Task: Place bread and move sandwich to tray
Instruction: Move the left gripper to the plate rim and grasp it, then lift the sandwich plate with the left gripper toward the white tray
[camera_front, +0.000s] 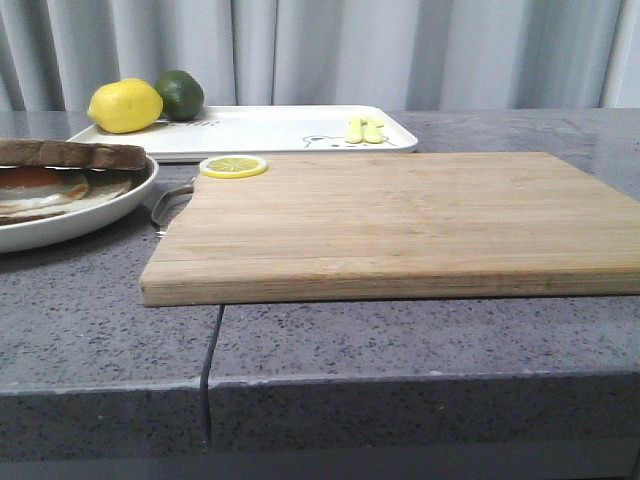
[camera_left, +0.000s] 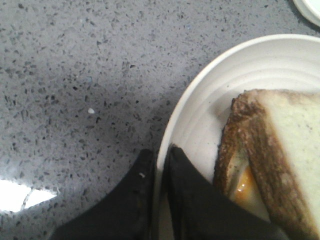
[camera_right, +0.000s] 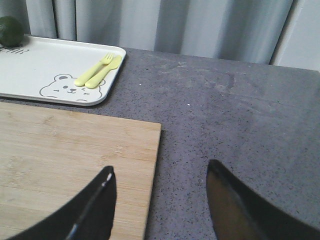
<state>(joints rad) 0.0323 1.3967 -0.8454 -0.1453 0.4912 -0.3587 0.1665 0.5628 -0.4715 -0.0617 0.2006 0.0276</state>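
On the plate (camera_front: 90, 205) left of the board (camera_front: 400, 220), the sandwich (camera_front: 60, 180) lies with bread above the egg. The left tool (camera_left: 159, 165) pinches the plate's rim, one finger inside and one outside. The tray (camera_front: 260, 130) sits behind the board, carrying a lemon (camera_front: 125, 105), lime (camera_front: 180, 94) and cutlery (camera_right: 97, 70). A lemon slice (camera_front: 233, 166) rests on the board's far-left corner. The right tool (camera_right: 160, 200) hangs wide over the board's edge and the counter (camera_right: 240, 120).

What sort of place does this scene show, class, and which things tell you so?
Probably a mock kitchen worktop for food preparation: a speckled grey stone counter, a wooden cutting board, a sandwich on a plate, and a tray bearing a lemon and a lime.
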